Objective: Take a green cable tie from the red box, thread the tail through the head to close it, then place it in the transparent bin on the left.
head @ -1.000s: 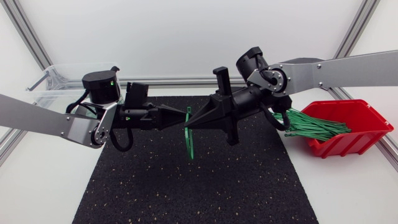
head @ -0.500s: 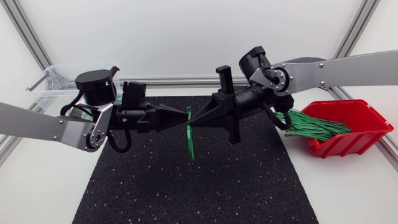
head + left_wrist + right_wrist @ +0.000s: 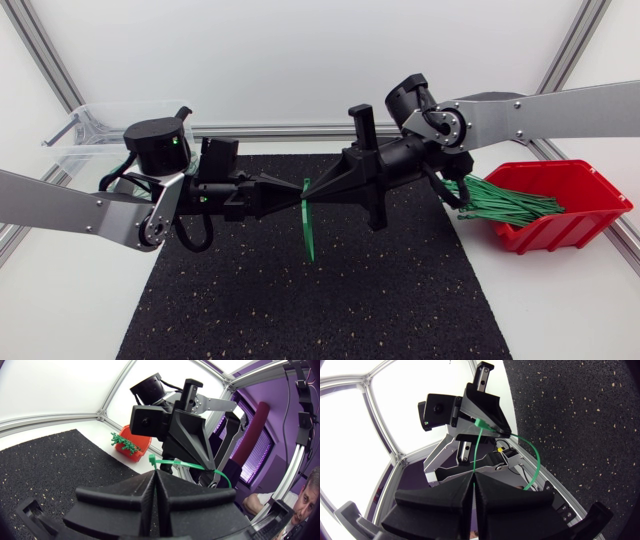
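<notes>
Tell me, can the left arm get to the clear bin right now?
Probably not yet. The bin sits just behind the left arm with nothing between, but the left end effector and the right end effector both grip the same green cable tie, so one would have to let go first.

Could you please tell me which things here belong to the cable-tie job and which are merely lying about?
Job: green cable tie; red box with spare ties; transparent bin.
Lying about: black mat only.
</notes>
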